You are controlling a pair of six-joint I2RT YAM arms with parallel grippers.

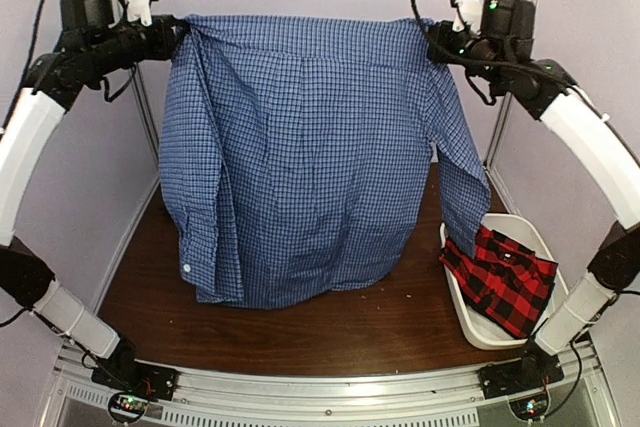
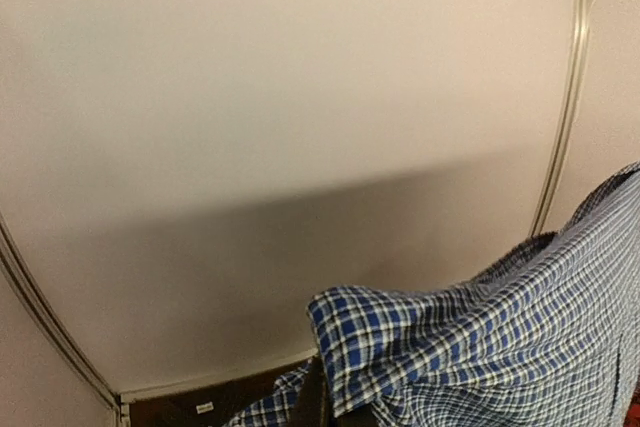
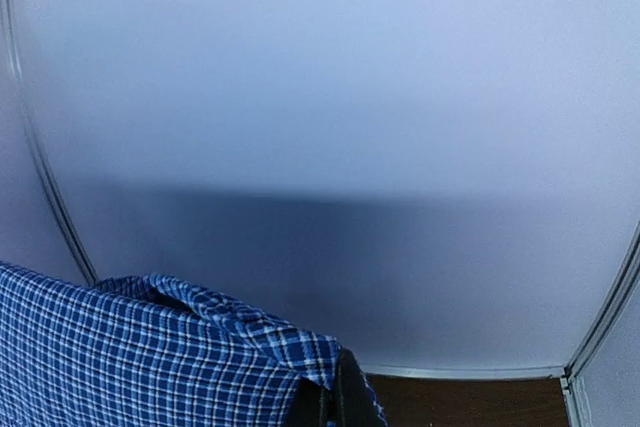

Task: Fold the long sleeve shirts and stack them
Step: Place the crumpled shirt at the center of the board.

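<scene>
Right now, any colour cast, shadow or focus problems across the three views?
Top external: even light, blue shirt sharp, fisheye bowing towards the edges. Left wrist: warm beige cast, broad soft shadow band across the wall, near cloth slightly soft. Right wrist: cool blue cast, similar shadow band low on the wall.

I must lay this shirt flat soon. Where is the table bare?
Bare: the brown wooden table between the hanging blue checked cloth shirt and the near metal rail. Crowded: the right edge, where a white plastic tub holds a red-and-black plaid shirt.
</scene>
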